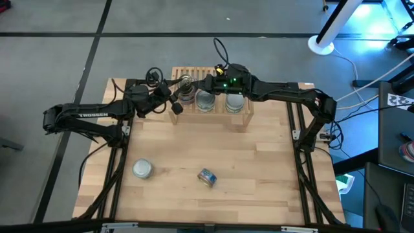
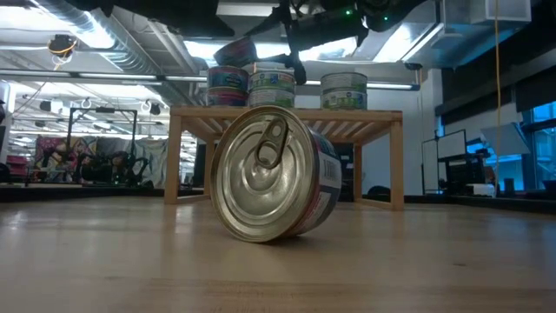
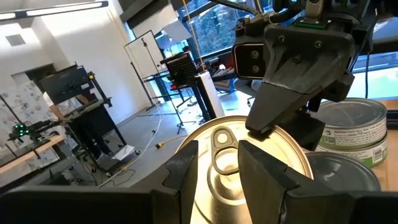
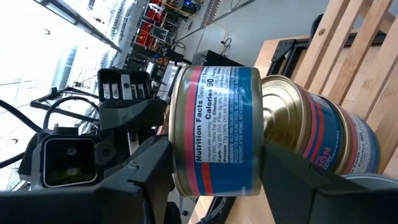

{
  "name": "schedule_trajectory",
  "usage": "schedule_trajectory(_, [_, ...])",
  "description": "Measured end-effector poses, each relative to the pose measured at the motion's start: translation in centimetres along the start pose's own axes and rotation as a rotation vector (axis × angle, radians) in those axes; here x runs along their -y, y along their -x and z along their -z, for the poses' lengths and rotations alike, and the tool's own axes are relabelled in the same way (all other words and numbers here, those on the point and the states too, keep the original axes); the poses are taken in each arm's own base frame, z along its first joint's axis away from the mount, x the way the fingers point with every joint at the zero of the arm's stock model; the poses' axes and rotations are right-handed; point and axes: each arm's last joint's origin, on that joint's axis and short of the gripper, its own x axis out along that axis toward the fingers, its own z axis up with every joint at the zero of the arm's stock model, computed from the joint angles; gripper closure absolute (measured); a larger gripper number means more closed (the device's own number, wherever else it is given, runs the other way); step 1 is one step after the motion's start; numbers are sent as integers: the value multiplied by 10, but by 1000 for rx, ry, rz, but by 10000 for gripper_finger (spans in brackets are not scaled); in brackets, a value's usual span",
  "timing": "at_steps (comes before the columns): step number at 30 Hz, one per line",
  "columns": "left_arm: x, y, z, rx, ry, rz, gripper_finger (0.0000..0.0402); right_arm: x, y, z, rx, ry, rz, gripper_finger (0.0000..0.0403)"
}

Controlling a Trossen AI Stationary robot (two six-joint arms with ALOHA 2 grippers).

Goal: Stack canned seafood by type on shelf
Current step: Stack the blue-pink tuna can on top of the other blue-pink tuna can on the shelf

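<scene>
Over the shelf [image 1: 242, 120], right hand clamped on one blue-red tin [image 4: 217, 130], shelf tins partly hidden

Blue-red tin [image 4: 217, 127] sat tilted above matching tin [image 4: 323, 140] on shelf [image 1: 242, 116]; two stacks of green-labelled tins [image 1: 205, 101] alongside; two tins [image 1: 207, 177] lay on counter.

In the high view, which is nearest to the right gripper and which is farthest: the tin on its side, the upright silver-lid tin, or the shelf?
1. The shelf: directly under the right gripper, at the table's back.
2. The tin on its side: front centre.
3. The upright silver-lid tin: front left.
</scene>
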Motion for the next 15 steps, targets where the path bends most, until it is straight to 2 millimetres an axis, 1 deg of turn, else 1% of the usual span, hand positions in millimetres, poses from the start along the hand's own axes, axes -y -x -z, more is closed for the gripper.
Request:
schedule_trajectory(9, [0,0,0,0,-1,0,293,1,0,0,2,-1,8,131])
schedule_trajectory(12, [0,0,0,-3,-3,1,293,1,0,0,19,0,14,118])
schedule_trajectory(15, [0,0,2,-14,-16,3,293,0,0,-1,20,0,13,115])
